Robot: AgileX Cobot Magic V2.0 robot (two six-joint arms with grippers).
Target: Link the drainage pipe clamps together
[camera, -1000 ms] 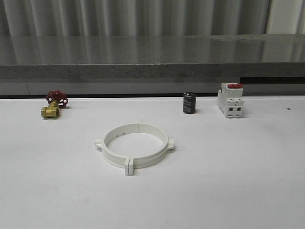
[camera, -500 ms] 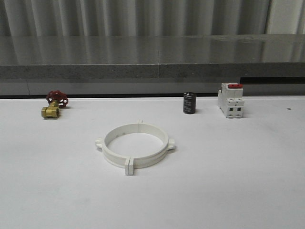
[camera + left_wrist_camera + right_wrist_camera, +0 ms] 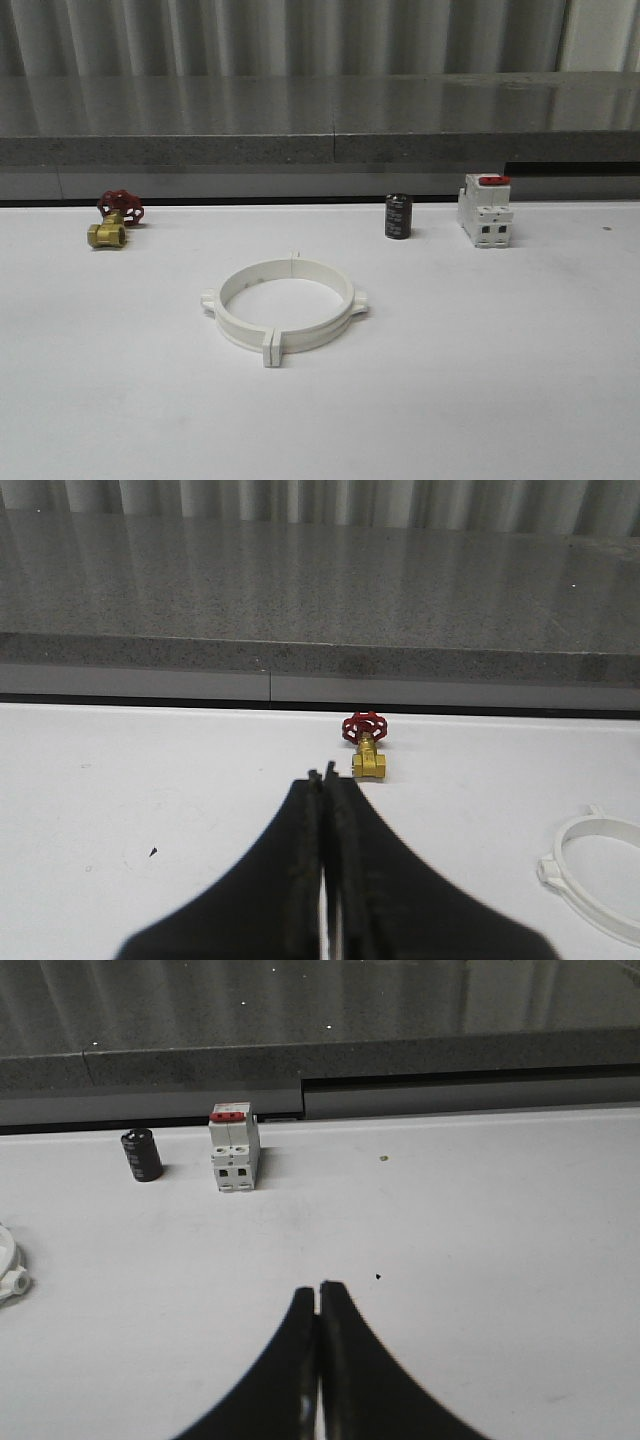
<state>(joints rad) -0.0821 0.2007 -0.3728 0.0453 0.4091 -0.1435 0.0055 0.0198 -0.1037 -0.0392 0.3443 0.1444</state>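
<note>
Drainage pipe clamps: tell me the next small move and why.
Probably none on the parts: keep both arms back. In the front view the drainage pipe clamps already lie as one closed ring on the table, end tabs meeting at front and back. The left gripper and right gripper are shut, empty and apart from it.

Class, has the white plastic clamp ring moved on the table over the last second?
No. The white plastic clamp ring sits unchanged relative to the black cylinder.

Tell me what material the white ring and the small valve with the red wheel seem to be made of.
The drainage pipe clamps look like matte white plastic: even colour, moulded tabs. The valve body looks like brass, yellow and shiny; its red handwheel is probably painted metal.
</note>
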